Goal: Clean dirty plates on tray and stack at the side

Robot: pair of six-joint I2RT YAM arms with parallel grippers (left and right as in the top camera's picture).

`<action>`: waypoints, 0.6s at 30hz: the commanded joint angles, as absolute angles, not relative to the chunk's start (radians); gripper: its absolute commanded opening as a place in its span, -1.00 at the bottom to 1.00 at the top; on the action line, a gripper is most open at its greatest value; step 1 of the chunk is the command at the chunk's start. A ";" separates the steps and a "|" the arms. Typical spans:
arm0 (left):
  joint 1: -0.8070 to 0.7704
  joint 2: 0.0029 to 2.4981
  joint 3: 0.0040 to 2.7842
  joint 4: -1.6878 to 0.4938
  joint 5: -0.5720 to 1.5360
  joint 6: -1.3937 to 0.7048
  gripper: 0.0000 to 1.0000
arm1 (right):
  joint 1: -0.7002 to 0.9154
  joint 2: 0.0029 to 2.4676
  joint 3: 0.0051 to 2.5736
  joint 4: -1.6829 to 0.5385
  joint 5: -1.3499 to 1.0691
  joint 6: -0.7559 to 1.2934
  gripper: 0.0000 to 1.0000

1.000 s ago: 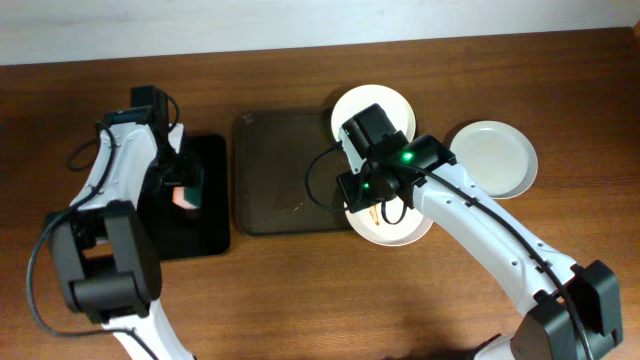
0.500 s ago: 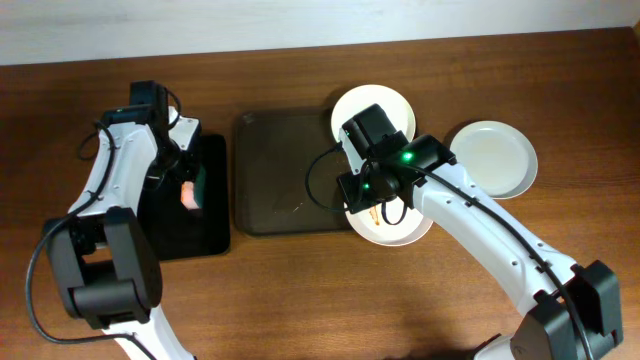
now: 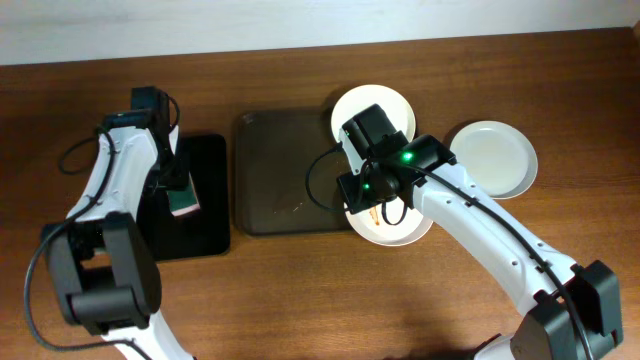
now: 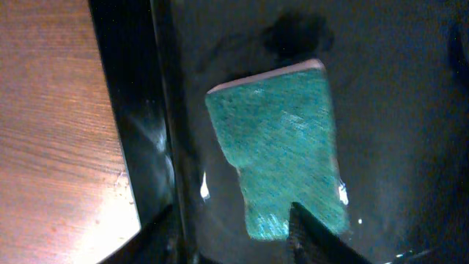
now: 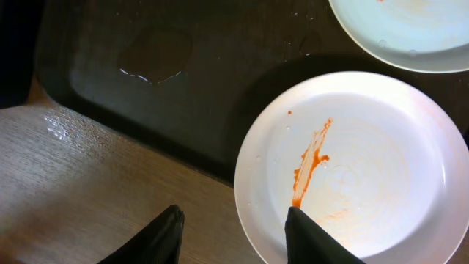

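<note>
The dark tray (image 3: pixel 270 170) lies mid-table. One plate (image 3: pixel 373 108) rests on its far right corner. A second plate (image 3: pixel 402 232), with an orange sauce streak, overhangs the tray's near right edge. A third plate (image 3: pixel 492 158) sits on the table to the right. In the right wrist view the streaked plate (image 5: pixel 366 176) and the far plate (image 5: pixel 403 33) show on the tray (image 5: pixel 146 66). My right gripper (image 5: pixel 234 235) is open, its fingers well above the streaked plate's left rim. My left gripper (image 4: pixel 234 238) is open just above a green sponge (image 4: pixel 282 154).
The sponge (image 3: pixel 185 200) lies green side up on a smaller glossy black tray (image 3: pixel 200 235) left of the dark tray. A small puddle of water (image 5: pixel 150 73) sits on the dark tray. Bare wooden table surrounds both trays.
The sponge, earlier held on edge with its pink side showing in my left gripper, now lies flat on the black tray, released. The right arm has not moved.
</note>
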State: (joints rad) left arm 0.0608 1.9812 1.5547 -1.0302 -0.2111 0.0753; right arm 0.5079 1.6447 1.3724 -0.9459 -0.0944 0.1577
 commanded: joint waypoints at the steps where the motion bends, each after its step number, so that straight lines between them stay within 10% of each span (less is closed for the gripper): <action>1: 0.059 1.949 1.537 -1.034 -0.151 0.129 0.11 | 0.516 1.640 1.371 -0.947 -0.101 0.166 -0.07; 8: 0.060 2.045 1.336 -0.786 -0.074 0.064 -0.14 | 0.516 1.640 1.371 -0.946 -0.101 0.166 -0.07; 13: 0.059 2.081 1.299 -0.744 -0.061 0.060 -1.00 | 0.516 1.640 1.371 -0.946 -0.101 0.166 -0.07; 18: 0.059 1.988 1.427 -0.892 0.034 0.060 -1.00 | 0.516 1.640 1.371 -0.946 -0.101 0.166 -0.06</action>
